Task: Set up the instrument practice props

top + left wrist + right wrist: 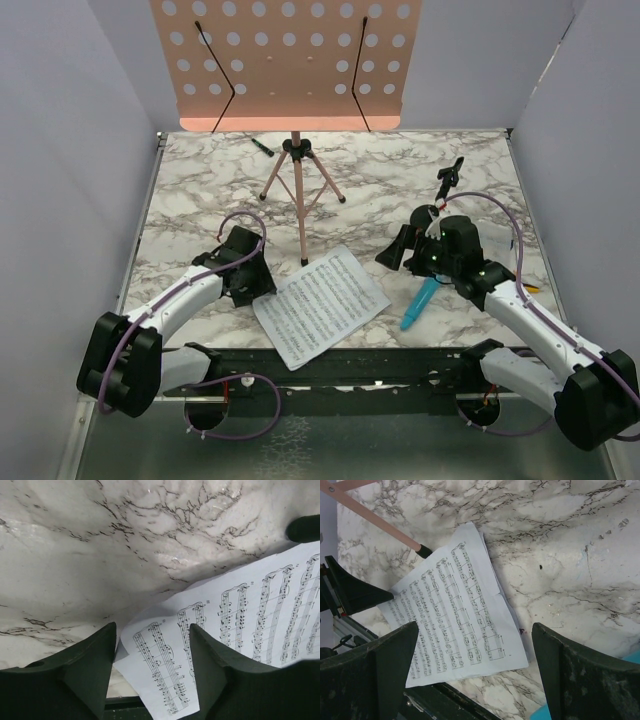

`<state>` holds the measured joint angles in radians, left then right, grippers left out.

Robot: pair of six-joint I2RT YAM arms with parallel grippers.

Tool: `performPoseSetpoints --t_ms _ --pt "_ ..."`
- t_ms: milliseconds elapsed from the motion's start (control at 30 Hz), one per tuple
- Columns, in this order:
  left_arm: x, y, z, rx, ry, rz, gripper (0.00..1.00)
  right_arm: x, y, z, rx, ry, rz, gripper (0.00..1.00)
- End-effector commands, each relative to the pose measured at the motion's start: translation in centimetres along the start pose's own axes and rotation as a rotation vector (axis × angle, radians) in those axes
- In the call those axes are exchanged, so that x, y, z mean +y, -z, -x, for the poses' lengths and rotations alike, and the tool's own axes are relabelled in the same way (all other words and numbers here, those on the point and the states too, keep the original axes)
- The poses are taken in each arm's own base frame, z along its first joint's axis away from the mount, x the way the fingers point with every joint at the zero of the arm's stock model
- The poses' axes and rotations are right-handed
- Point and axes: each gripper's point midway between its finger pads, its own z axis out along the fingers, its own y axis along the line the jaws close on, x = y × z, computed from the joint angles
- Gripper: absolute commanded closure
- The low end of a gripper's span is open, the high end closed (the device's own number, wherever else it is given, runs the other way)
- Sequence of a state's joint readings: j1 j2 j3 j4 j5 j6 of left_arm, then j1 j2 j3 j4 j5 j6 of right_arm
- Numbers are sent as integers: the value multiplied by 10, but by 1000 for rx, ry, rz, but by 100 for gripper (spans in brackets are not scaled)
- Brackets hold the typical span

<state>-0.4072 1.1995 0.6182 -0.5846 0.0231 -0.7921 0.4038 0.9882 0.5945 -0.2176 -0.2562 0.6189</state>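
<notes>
Marbled white-grey tabletop [200, 180] boxed in by plain white walls [60, 150] on three sides, black metal frame [400, 365] along the near edge where both arm bases sit. Pink perforated music stand with tripod legs [290, 60] stands upright at far centre, desk panel facing forward with two black wire page holders on it. Its front leg's black foot ends just beside the far corner of the white sheet-music pages [320, 305]. Pages lie near the near edge, centre, rotated at an angle. Right wrist view shows a second page's edge peeking out under the top one. Left gripper [152, 642] is low at the sheets' left corner, fingers [90, 660] apart with a clear gap. The printed corner curls up off the table between them, not pinched. Right gripper [475, 627] hovers to the right of the pages, jaws spread wide, holding nothing. Bright blue toy microphone [420, 303] lies flat right of the pages, just beside the right arm's wrist. Small black round-based mic stand [449, 181] stands behind the right gripper, far right, base partly hidden. Small black-green pen-like stick [261, 147] lies at the far edge, left of the tripod. Purple cables [240, 218] loop over both arms.
</notes>
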Motion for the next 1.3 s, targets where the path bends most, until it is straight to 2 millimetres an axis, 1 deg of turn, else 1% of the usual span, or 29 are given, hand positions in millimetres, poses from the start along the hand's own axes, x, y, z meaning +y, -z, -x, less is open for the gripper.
performPoseSetpoints --t_ms 0,100,200,333,433,533,567,667,700,767,900,1067,1167,1267 --pt "-13 6 -13 63 -49 -96 52 12 2 15 -36 21 38 0" --pt "-18 9 -17 81 -64 -127 63 14 3 17 -40 22 42 0" --pt "-21 12 -15 75 -76 -145 66 16 4 18 -42 23 45 0" --pt "-25 15 -13 67 -85 -165 78 15 3 19 -43 22 46 0" --pt "-31 13 -13 72 -96 -192 80 15 2 18 -40 17 48 0" --pt "-38 12 -11 71 -117 -224 88 17 1 19 -39 18 55 0" --pt "-40 11 -10 69 -126 -231 93 18 1 20 -40 20 58 0" --pt "-48 13 -5 60 -159 -256 97 23 3 23 -45 39 78 0" --pt "-51 14 -2 51 -170 -266 100 25 4 23 -47 46 87 0" --pt "-58 18 2 33 -194 -294 100 29 5 25 -51 67 108 0" --pt "-74 34 13 -26 -258 -376 100 44 12 29 -65 124 185 0" --pt "-97 62 27 -105 -345 -487 100 72 25 34 -101 218 333 0" --pt "-113 86 32 -152 -421 -579 100 87 35 38 -124 280 407 0" --pt "-130 117 35 -207 -527 -684 100 101 47 42 -147 350 473 0"
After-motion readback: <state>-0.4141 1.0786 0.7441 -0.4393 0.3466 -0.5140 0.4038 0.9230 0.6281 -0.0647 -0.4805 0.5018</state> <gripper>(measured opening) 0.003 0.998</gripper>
